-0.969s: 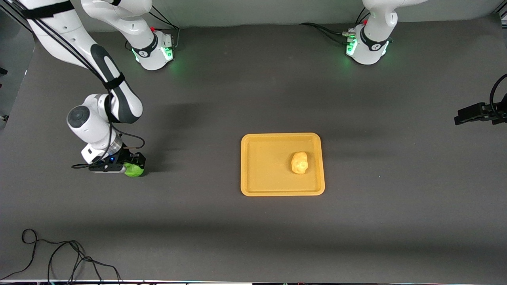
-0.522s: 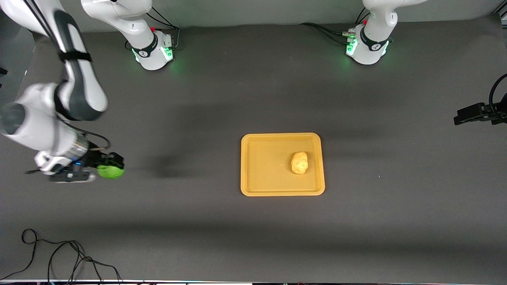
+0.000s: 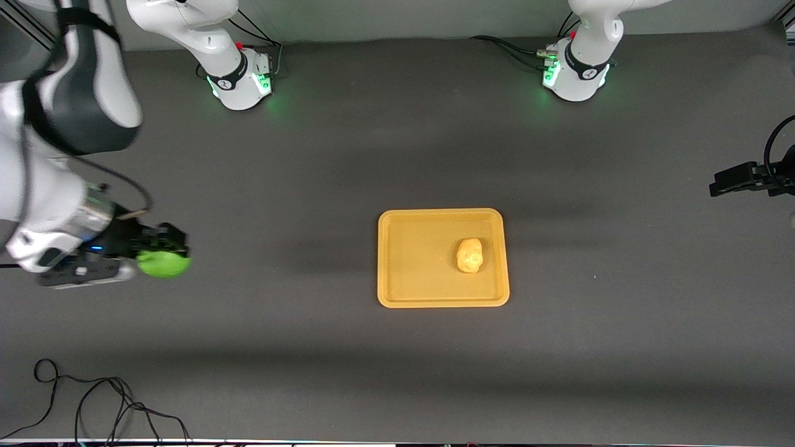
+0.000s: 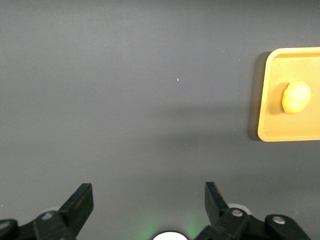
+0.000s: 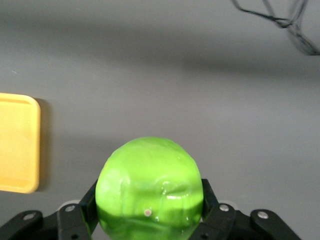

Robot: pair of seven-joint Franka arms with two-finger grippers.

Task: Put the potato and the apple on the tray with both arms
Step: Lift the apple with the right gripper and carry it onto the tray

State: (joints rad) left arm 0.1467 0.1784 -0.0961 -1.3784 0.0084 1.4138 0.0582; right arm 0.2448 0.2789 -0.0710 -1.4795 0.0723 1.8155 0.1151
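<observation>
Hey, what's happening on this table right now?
Two robot arms are loading food onto a tray. The potato already lies on the orange tray, toward the left arm's end of it. The right gripper is shut on the green apple, held in the air over the bare table at the right arm's end, well away from the tray. The left gripper waits open, holding nothing, off at its own end of the table.
</observation>
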